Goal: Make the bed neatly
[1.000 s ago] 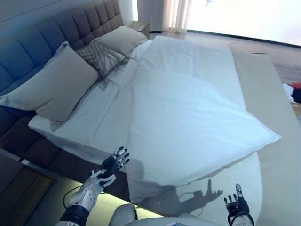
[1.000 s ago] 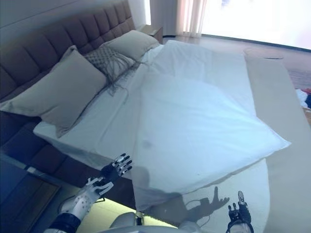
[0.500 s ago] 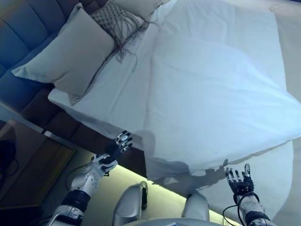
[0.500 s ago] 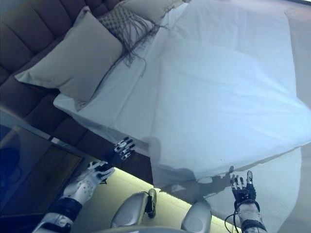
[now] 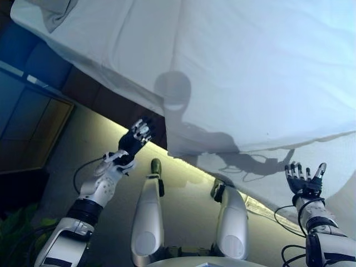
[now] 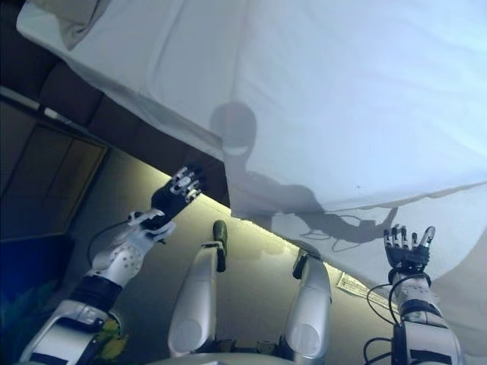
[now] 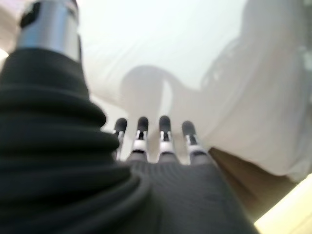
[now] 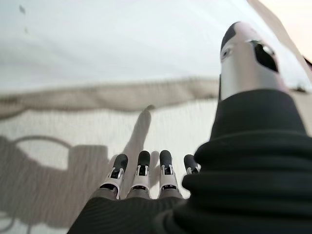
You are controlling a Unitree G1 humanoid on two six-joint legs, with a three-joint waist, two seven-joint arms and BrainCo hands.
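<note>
A white duvet [image 5: 261, 72] lies spread over the bed, its near edge hanging over the white sheet [image 5: 261, 183] at the bed's side. My left hand [image 5: 135, 141] is open with straight fingers, raised just short of the bed's near side by the duvet's hanging corner [image 5: 172, 147]. My right hand [image 5: 303, 179] is open with fingers spread, in front of the hanging sheet, touching nothing. The left wrist view shows the fingers [image 7: 163, 129] straight toward the white cloth [image 7: 195, 73]. The right wrist view shows straight fingers [image 8: 141, 168] before the duvet edge [image 8: 122, 92].
A grey pillow's corner [image 5: 55, 14] shows at the top left. The dark bed base [image 5: 105, 97] runs under the mattress. A dark bedside cabinet [image 5: 28, 128] stands at the left. A lit strip [image 5: 183, 167] glows along the floor under the bed.
The camera has tilted down, so most of the pillows and headboard have left the view. Both hands stay open and have sunk a little toward the bed's side.
</note>
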